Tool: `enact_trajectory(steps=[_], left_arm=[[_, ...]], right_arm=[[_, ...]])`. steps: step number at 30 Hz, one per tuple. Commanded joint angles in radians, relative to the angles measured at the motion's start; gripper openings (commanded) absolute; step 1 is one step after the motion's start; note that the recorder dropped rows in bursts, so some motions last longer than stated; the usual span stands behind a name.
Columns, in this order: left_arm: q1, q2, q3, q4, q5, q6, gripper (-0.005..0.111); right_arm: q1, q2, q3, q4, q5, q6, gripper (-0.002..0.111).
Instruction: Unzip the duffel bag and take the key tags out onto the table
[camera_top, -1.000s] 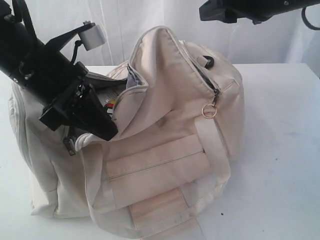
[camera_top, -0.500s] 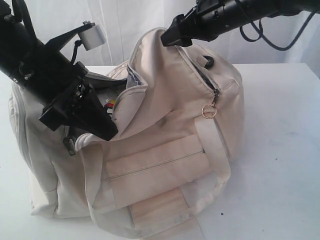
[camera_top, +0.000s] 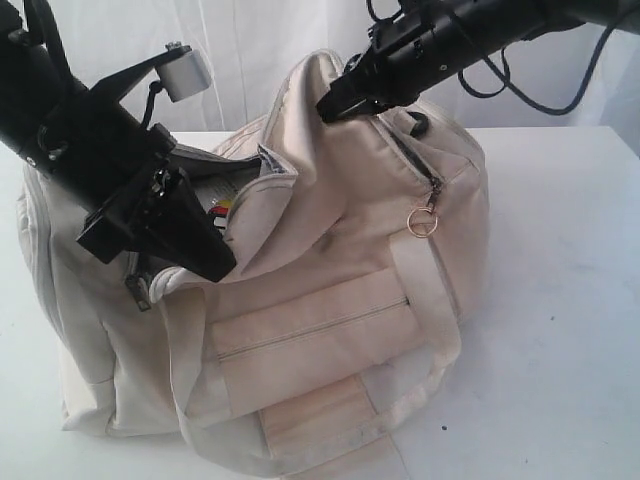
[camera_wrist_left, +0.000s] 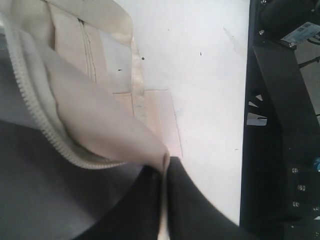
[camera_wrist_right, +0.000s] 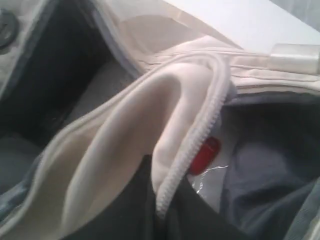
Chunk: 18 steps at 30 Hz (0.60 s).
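The cream-white duffel bag (camera_top: 340, 260) lies on the white table (camera_top: 560, 300) with its top zipper undone. My left gripper (camera_top: 218, 265) is shut on the near edge of the opening, the fabric pinched between its black fingers (camera_wrist_left: 190, 200). My right gripper (camera_top: 330, 108) is shut on the raised flap's zipper edge (camera_wrist_right: 200, 135), holding it up. The key tags (camera_top: 219, 209) peek out as red and yellow bits inside the opening. The right wrist view shows one red tag (camera_wrist_right: 204, 155) and a metal glint against the dark grey lining; the other tags are hidden.
A metal ring zipper pull (camera_top: 418, 223) hangs at the bag's right end, below a black strap ring (camera_top: 418, 122). A white curtain (camera_top: 260, 40) hangs behind the table. Bare tabletop stretches to the right of the bag. A black frame (camera_wrist_left: 280, 125) stands beside the table in the left wrist view.
My right arm came down from the upper right onto the raised flap and shut on its zipper edge. The left arm has stayed put.
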Motion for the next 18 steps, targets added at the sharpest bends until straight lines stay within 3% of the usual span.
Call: enact_trajectory(steps=[1, 9, 18], left_arm=[[-0.005, -0.014, 0.007, -0.012, 0.095, -0.015, 0.0], [-0.005, -0.014, 0.007, 0.061, 0.095, -0.093, 0.0], [-0.005, -0.014, 0.007, 0.162, 0.095, -0.2, 0.0]], right_arm=[[-0.009, -0.091, -0.004, -0.061, 0.21, 0.001, 0.0], [-0.007, -0.189, 0.059, -0.413, 0.224, 0.259, 0.0], [-0.005, -0.241, 0.231, -0.42, 0.224, 0.358, 0.0]])
